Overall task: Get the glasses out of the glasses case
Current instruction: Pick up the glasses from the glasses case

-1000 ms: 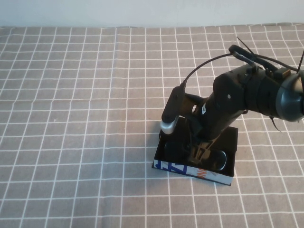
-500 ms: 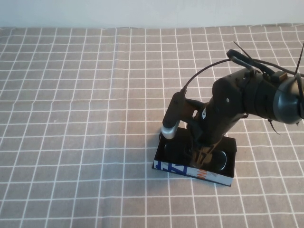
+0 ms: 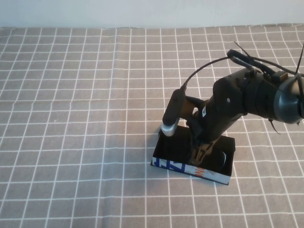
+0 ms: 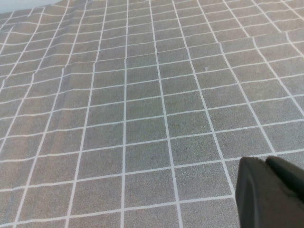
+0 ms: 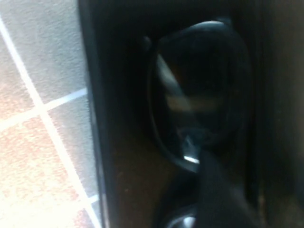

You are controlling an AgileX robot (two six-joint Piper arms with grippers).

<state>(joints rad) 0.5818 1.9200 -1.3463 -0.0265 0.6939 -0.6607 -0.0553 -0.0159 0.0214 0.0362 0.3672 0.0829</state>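
Observation:
The glasses case (image 3: 190,169), a black open box with a white printed front side, lies on the checked cloth right of centre. The dark glasses (image 3: 222,158) lie inside it, mostly hidden by my right arm. My right gripper (image 3: 202,154) reaches down into the case at the middle of the glasses. In the right wrist view one dark lens (image 5: 199,90) fills the frame beside the case wall (image 5: 95,95), and my right gripper (image 5: 223,199) is right at its rim. My left gripper (image 4: 266,162) hovers shut and empty over bare cloth, away from the case.
A grey cloth with a white grid (image 3: 71,118) covers the whole table, and a pale wall runs along its far edge. My right arm (image 3: 256,97) and its cables hang over the right side above the case.
My right gripper has sunk a little deeper into the case. The case has shifted slightly and the lens on the right shows less.

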